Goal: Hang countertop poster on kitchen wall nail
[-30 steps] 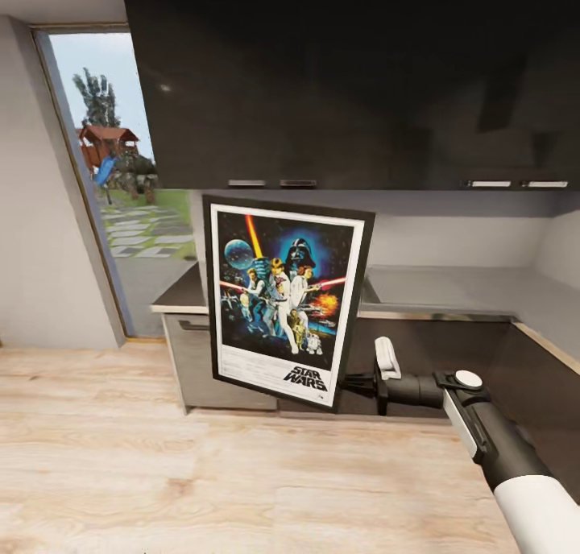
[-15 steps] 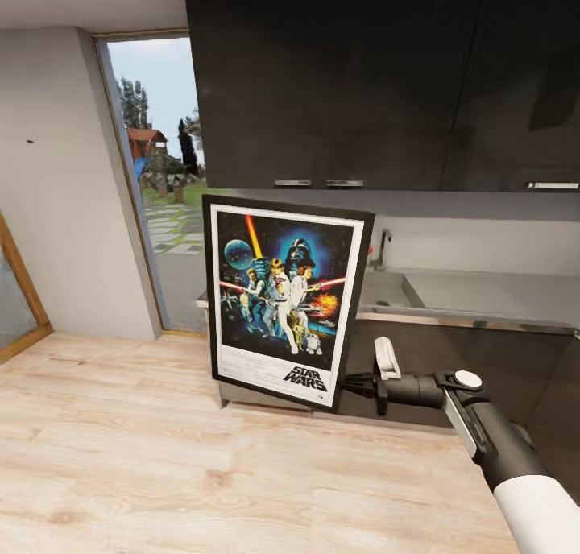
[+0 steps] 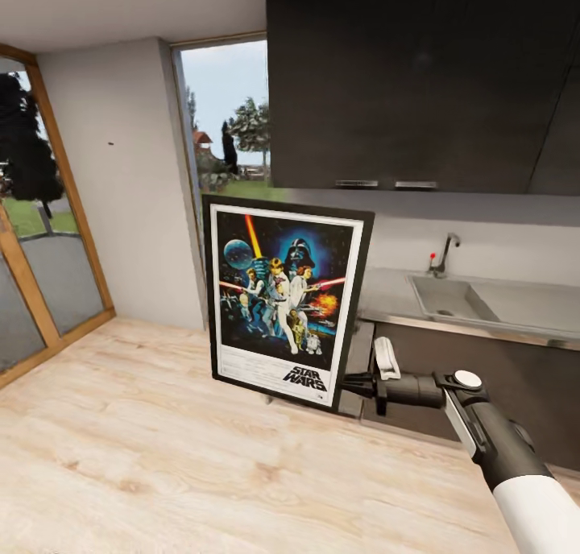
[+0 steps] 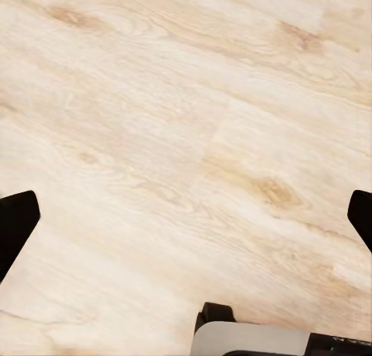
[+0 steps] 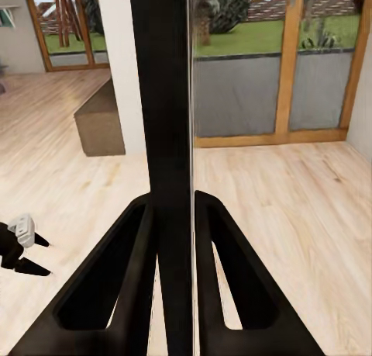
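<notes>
My right fingers (image 3: 354,382) are clamping the poster (image 3: 286,299) by its right side edge, holding it upright in the air, clear of the surface (image 3: 387,296). My left fingers (image 4: 186,216) are spread wide over the floor (image 4: 155,100), holding nothing. A nail (image 3: 110,144) is showing on the grey wall. In carrying, I am keeping the clamp firm and the poster vertical, so its top edge can meet the nail squarely.

"STAR WARS" title, low on the poster (image 3: 283,298)
</notes>
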Controlling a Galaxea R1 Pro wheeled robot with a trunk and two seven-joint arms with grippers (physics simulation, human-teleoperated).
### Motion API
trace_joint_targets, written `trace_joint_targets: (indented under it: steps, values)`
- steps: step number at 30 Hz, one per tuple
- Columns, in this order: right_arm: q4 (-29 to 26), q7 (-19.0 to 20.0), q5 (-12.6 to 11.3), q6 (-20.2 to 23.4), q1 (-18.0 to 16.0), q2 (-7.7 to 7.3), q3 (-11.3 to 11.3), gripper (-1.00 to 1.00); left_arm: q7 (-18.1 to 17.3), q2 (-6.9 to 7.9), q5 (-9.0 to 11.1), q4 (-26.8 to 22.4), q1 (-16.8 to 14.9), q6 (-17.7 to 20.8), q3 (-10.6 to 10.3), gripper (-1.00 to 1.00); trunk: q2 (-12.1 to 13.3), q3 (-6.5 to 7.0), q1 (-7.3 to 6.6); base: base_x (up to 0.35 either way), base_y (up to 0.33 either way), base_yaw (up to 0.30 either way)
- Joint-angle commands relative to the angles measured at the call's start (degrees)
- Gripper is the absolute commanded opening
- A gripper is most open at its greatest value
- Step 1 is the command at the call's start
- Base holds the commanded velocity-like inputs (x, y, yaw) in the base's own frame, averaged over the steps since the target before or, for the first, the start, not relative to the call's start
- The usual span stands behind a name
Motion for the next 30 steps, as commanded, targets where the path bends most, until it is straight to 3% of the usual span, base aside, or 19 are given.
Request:
trace_joint_targets:
  steps: [1, 7, 20, 30]
  values:
    - [0.02, 0.15, -0.40, 0.80, -0.03, -0.05, 0.15, -1.00, -0.35, -0.02, -0.01, 0.01, 0.01, -0.08, 0.20, 1.00, -0.03, 0.00, 0.03, 0.108, 0.345, 0.277]
    - [0.14, 0.13, -0.46, 0.80, -0.03, -0.05, 0.14, -1.00, -0.29, -0.02, -0.01, 0.02, 0.01, -0.08, 0.20, 1.00, -0.03, -0.02, 0.03, 0.153, 0.340, 0.190]
    - [0.26, 0.13, -0.49, 0.80, -0.03, -0.02, 0.14, -1.00, -0.30, -0.02, -0.01, 0.04, 0.01, -0.01, 0.20, 1.00, -0.03, -0.03, 0.03, 0.174, 0.337, 0.028]
    - [0.17, 0.13, -0.41, 0.80, -0.03, 0.03, 0.14, -1.00, -0.35, -0.02, -0.01, 0.04, 0.01, 0.01, 0.20, 1.00, -0.03, -0.03, 0.03, 0.176, 0.337, 0.242]
